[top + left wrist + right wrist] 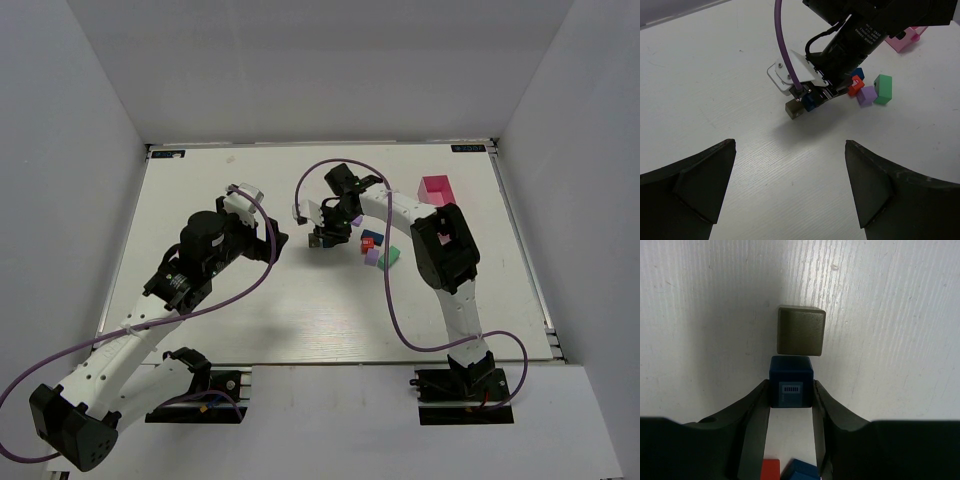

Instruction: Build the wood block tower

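on the table (pixel 300 320), near its middle, the right gripper (pixel 791 390) pinches a blue block (pixel 791 371) by two opposite sides, just beside a grey block (pixel 801 331) lying flat on the surface. whether the blue one rests on the table or is slightly raised is hard to tell. the step in hand looks like seating blue on grey. that would call for a clean lift above the grey top, a short shift until the edges line up square, and a slow descent before the fingers part, so the base is not nudged. the left gripper (pixel 790 145) hangs spread wide and empty, facing the work. a red block (pixel 854 86), a purple block (pixel 867 95) and a green block (pixel 883 89) wait in a cluster just to the right of the right gripper, with the tray (pixel 437 188) farther back.
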Controlling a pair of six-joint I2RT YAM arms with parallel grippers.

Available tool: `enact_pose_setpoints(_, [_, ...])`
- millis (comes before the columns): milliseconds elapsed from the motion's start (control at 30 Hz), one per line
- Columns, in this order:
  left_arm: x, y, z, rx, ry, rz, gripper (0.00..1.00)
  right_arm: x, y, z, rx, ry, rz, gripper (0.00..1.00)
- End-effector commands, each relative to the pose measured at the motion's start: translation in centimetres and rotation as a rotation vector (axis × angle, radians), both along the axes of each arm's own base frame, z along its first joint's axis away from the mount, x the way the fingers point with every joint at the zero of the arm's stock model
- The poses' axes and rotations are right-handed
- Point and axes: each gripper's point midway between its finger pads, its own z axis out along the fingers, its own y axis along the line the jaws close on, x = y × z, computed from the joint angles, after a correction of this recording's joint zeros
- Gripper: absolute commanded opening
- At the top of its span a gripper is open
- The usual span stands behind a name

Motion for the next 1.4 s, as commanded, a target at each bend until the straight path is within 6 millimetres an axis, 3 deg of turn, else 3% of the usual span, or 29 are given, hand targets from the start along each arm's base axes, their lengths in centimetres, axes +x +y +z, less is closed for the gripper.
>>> enact_pose_setpoints(0, [-0.12,0.23,0.25,-0.003,-0.008,0.008,1.00,0.52,0.68,-0.20,0.009,-0.003,-0.009,0.28])
enact_pose_setpoints(400, [-0.12,0.23,0.25,-0.003,-0.008,0.008,1.00,0.89,0.78,-0.57,0.001,-0.012,-0.025,0.30])
enact_pose_setpoints(867, [0.04,0.49,0.25,-0.003,-0.008,0.017,1.00,0.86,0.40,-0.79,-0.012,-0.007,-0.031,0.42])
enact_pose_setpoints(1367, [0.04,0.49,0.25,-0.003,-0.008,0.017,1.00,0.27,0.20,-0.92,-0.019,0.013,-0.014,0.42])
